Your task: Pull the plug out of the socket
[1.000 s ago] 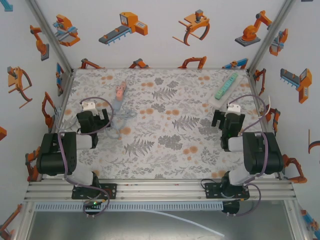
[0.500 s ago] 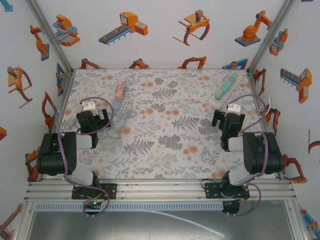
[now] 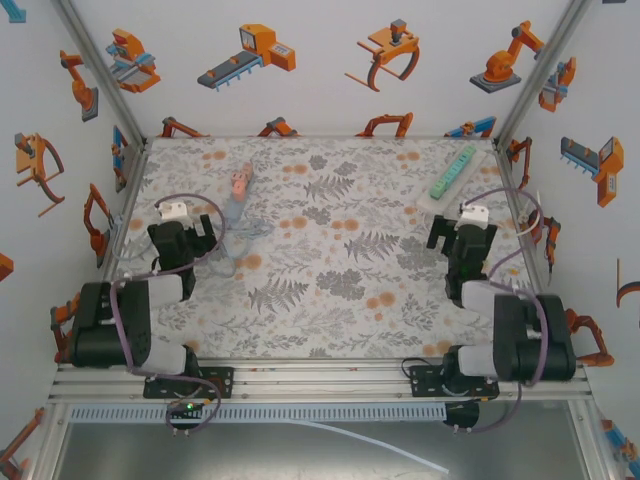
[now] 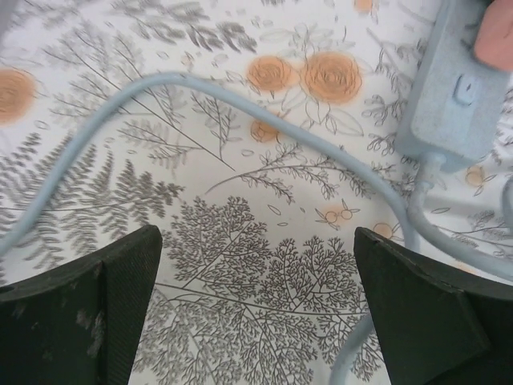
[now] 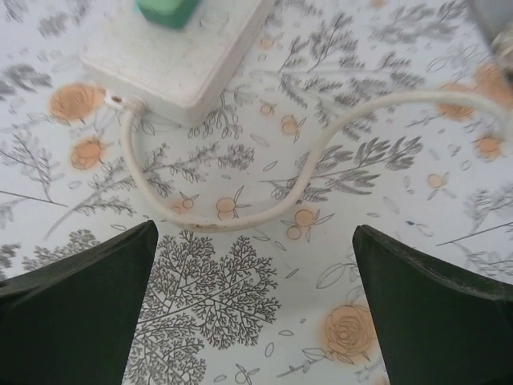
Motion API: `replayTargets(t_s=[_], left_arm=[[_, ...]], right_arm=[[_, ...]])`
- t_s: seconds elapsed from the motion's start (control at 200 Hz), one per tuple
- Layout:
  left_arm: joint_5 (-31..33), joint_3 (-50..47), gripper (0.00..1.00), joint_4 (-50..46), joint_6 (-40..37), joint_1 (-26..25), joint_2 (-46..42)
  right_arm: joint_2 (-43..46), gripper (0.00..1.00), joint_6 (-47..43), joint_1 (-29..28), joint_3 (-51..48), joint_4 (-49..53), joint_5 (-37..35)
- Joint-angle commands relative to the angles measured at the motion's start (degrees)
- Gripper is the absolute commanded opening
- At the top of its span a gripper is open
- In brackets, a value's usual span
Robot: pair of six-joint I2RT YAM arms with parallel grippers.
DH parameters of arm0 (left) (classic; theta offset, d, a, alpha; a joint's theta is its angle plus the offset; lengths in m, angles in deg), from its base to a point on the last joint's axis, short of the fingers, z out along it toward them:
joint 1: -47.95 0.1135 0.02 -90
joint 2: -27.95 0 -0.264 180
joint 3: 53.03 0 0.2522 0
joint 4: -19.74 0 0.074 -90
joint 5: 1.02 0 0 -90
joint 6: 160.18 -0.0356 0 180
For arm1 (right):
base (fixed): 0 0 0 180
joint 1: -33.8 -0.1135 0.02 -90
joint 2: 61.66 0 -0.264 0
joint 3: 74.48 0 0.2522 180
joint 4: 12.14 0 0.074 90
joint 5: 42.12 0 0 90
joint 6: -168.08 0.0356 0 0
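A pink plug sits in a grey-blue socket block at the back left of the table, its grey cable looping nearby. In the left wrist view the socket block and pink plug lie at the upper right, ahead of my open left gripper. The left gripper stands just left of the cable. A white power strip with green plugs lies at the back right. Its end and a green plug lie ahead of my open right gripper, which is also visible from above.
The grey cable curves across the floral tablecloth in front of the left fingers and runs beside the right finger. The strip's white cable loops just ahead of the right gripper. Printed walls enclose the table on three sides.
Both arms have shifted slightly: the left and right grippers each rose a little. Both stay open.
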Motion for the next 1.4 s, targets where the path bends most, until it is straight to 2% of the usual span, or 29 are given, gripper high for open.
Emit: replayTargets(t_s=[0.0, 0.135, 0.225, 0.315, 0.491, 0.711, 0.861, 1.106, 1.252, 1.352, 1.392], left_arm=[[8.58, 0.68, 0.97, -8.57, 3.43, -1.09, -11.28], [14.58, 9.65, 0.97, -31.41, 11.99, -2.02, -21.9], [11.58, 19.25, 0.97, -45.82, 18.03, -2.09, -21.62], [4.32, 29.29, 0.97, -55.18, 19.26, -3.1, -16.11], [-3.69, 51.88, 0.97, -70.77, 16.56, -6.47, 4.37], [-9.49, 66.4, 0.97, -69.13, 10.23, -7.22, 23.46], [-4.85, 71.61, 0.97, -68.21, 4.68, -9.91, 31.25], [-2.36, 71.36, 0.97, -65.8, -0.38, -11.74, 37.42], [1.61, 71.28, 0.97, -66.01, -3.19, -12.68, 40.25], [1.25, 71.1, 1.0, -66.34, -3.41, -12.89, 41.15], [0.69, 71.76, 0.97, -66.89, -3.43, -12.86, 41.72]], right_arm=[[11.89, 0.98, 8.13, 0.4, 1.3, 8.39, -1.61], [19.99, 0.96, 17.73, 0.25, 6.02, 18.57, 9.94], [19.29, 0.95, 19.99, -1.19, 10.56, 21.48, 19.89], [15.83, 0.95, 18.01, -6.02, 16.47, 25.74, 26.4], [6.13, 0.96, 10.01, -19.5, 28.66, 36.64, 28.36], [-5.97, 0.99, 5.17, -28.99, 36.51, 41.93, 32.62], [-11.21, 0.99, 1.74, -32.53, 39.62, 46.52, 33.11], [-13.8, 0.99, 0.22, -34.22, 41.29, 46.58, 34.52], [-13.57, 0.99, 0.23, -34.31, 41.29, 45.63, 34.02], [-13.55, 0.99, 0.38, -34.31, 41.18, 45.47, 33.83], [-13.47, 0.99, 0.45, -34.31, 41.2, 45.48, 33.74]])
